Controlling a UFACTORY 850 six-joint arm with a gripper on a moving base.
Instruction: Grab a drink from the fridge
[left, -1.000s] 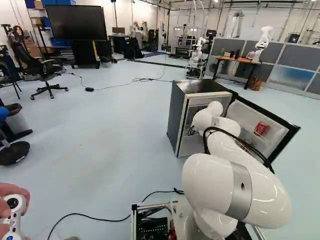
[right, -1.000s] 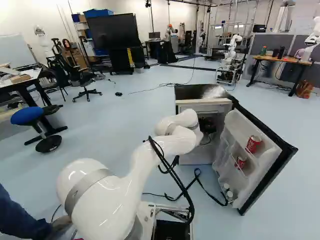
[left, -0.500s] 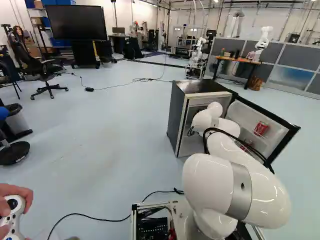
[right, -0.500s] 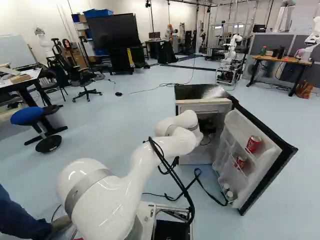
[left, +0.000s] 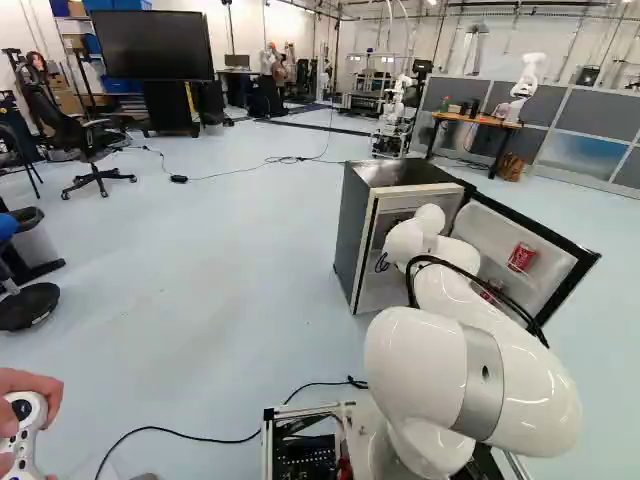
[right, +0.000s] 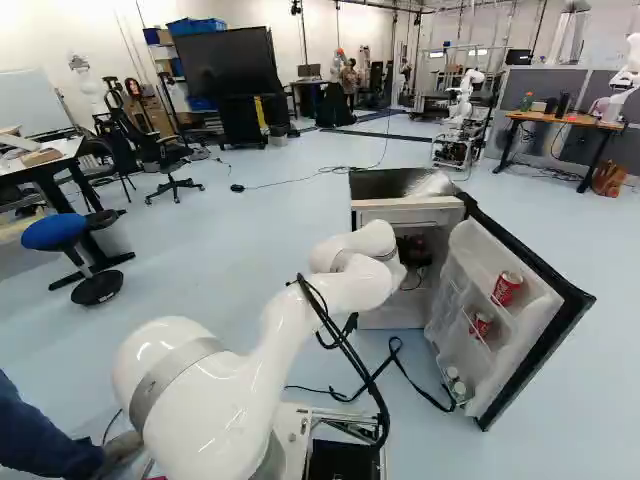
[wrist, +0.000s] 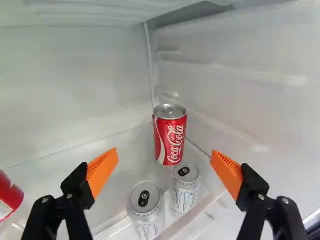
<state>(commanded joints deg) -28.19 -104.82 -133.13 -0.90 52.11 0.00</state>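
Hand (wrist: 164, 159), black, orange-padded, gapes empty; two upright silver metal cans (wrist: 145, 211) (wrist: 184, 196) stand ahead, an upright red metal can (wrist: 170, 137) just behind.

One can (wrist: 170, 140) is set in an inner corner of the fridge (left: 347, 235), called twelve o'clock. Before it, near six, a second can (wrist: 144, 212) and third can (wrist: 185, 192) are placed; a fourth can (wrist: 9, 197) toward nine. At the right base view's four o'clock, door cans (right: 507, 288) are held in the door (right: 535, 320).
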